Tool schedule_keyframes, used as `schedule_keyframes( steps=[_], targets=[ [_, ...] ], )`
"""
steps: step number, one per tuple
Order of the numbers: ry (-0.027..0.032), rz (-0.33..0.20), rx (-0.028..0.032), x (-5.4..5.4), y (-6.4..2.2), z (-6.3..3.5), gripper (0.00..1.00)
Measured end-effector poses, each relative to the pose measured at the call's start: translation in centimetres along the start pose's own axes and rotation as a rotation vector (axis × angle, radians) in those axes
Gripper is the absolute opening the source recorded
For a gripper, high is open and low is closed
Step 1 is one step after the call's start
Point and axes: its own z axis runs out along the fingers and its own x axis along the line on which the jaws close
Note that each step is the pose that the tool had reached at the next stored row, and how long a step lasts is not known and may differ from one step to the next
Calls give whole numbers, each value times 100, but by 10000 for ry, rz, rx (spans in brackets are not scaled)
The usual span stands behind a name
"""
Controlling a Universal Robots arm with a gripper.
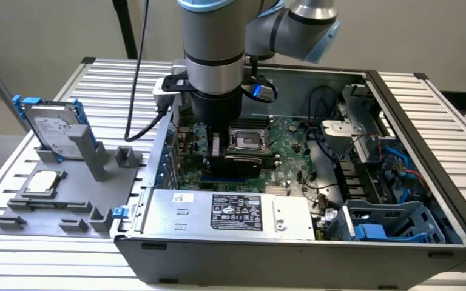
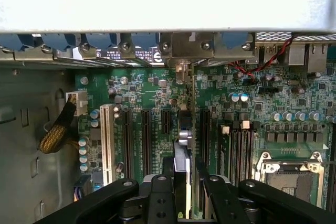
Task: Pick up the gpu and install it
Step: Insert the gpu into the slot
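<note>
One card is held edge-on over the motherboard.

The gpu (image 2: 182,150) is clamped by the gripper (image 2: 181,190) above the slots (image 2: 144,135); seating is judged unfinished.

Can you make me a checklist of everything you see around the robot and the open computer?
Surface: ribbed metal table carrying an open computer case.
Job's things: the gpu stands on edge between the gripper's fingers, low over the motherboard slots, its bracket end toward the case's back wall.
Clutter: grey parts holder on the exterior view's left, with a hard drive standing in it and a CPU chip lying flat.
Grippers: the gripper is shut on the gpu, down inside the case.
Cables: a black cable hangs beside the arm; blue and black wires sit inside the case.
Surroundings: plain wall behind the table.
</note>
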Motion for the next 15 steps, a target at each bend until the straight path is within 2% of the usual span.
schedule_keyframes(
  steps=[15],
  targets=[
    [4, 0, -8, 1, 12, 42, 26]
  ],
)
